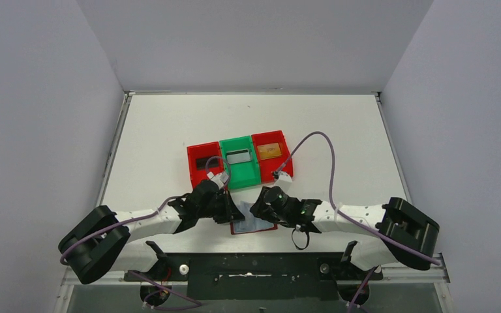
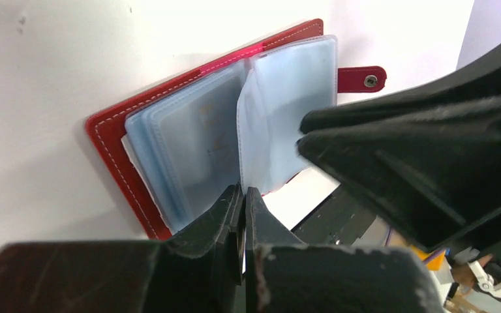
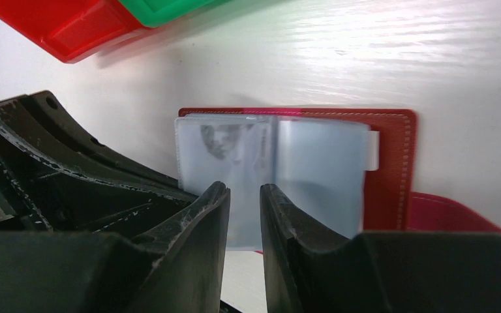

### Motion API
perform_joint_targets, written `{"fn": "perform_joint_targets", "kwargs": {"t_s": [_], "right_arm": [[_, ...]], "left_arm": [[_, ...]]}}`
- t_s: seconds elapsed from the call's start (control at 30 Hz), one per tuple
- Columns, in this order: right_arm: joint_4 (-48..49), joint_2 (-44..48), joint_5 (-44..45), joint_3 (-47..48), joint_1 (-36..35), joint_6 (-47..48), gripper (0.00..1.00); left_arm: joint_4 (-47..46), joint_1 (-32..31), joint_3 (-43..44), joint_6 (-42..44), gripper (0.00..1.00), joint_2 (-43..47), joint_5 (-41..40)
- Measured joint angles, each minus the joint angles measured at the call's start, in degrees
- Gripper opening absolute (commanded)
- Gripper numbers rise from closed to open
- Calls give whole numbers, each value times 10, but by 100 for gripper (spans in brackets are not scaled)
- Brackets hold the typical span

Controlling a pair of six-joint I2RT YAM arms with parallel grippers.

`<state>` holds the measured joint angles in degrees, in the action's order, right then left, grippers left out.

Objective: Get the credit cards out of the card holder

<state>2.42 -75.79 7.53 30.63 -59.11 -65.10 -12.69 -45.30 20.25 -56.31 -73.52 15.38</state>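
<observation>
The dark red card holder (image 1: 253, 226) lies open on the table between both grippers, its blue-grey clear pockets fanned out (image 2: 189, 143) (image 3: 319, 169). My left gripper (image 1: 238, 214) (image 2: 243, 190) is shut on the lower edge of one clear pocket leaf, which stands upright from its tips. My right gripper (image 1: 256, 210) (image 3: 243, 189) hovers over the pockets' near edge, open by a narrow gap with a clear pocket showing through. A card with a printed face (image 3: 218, 140) sits inside a pocket. A black card (image 1: 203, 162), a silver-grey card (image 1: 238, 157) and a gold-tan card (image 1: 269, 151) lie in the bins.
A red bin (image 1: 200, 173), a green bin (image 1: 241, 174) and another red bin (image 1: 275, 164) stand in a row just behind the holder. The holder's red snap tab (image 2: 362, 79) sticks out sideways. The table's near edge and the arm mounts are close below the holder.
</observation>
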Motion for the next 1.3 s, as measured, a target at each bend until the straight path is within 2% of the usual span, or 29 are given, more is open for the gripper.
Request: {"fn": "perform_joint_targets", "kwargs": {"t_s": [0.2,0.37,0.67,0.8,0.93,1.1,1.3], "right_arm": [[-39,-74,8,89,-29,34,20],[-98,-128,32,146,-36,36,17],[-187,-156,71,164,-37,26,17],[-210,-126,94,160,-41,18,22],[-213,-45,123,130,-43,-6,24],[-214,38,150,70,-38,-48,26],[-218,103,167,2,-31,-93,36]], "left_arm": [[34,-1,19,10,0,-1,-21],[39,-2,19,11,5,7,-23],[51,-4,13,12,6,37,-28],[52,-4,13,16,16,38,-27],[60,-4,16,26,25,38,-19],[67,-7,51,41,30,22,-2],[65,-31,108,56,35,-27,14]]}}
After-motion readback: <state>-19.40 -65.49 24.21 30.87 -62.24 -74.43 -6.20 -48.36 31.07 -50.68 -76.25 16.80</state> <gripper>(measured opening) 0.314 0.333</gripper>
